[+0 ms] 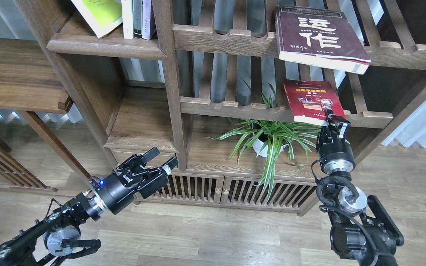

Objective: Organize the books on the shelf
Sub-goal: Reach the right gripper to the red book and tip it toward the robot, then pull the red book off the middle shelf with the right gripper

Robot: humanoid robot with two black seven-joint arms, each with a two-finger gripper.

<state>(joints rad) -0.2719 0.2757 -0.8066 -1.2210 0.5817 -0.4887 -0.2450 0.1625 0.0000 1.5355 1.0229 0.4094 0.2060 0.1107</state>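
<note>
Now for the red book (pixel 312 99): lies cover-up on the middle slatted rack (pixel 235 109), toward its right end, near edge poking out over the notched front rail, long axis running from that rail back into the rack with a slight slant. Sits directly beyond the right gripper (pixel 334 123), which reaches up from below and meets the book's near right corner. Fingers seen almost end-on and dark there, so cannot tell whether clamped on the corner or merely touching it.

Above, on the upper slatted rack (pixel 220 38), rests the maroon book (pixel 318 35), also flat, front edge overhanging the rail, well apart from either gripper.

Far up to the left, the shelf (pixel 105 46) carries the yellow-green book (pixel 100 14), leaning against the thin upright books (pixel 136 18) near the shelf's right end.

Lower left, in front of the cabinet, hangs the left gripper (pixel 163 160), fingers spread and empty, pointing toward the bookcase post.

Judged from this: right arm clearly the nearer one for the red book; likely needs pulling forward along the book's long axis to clear the rail, above the potted plant (pixel 272 138), then a long carry up and leftward to the shelf, perhaps with a handover to the left arm.
</note>
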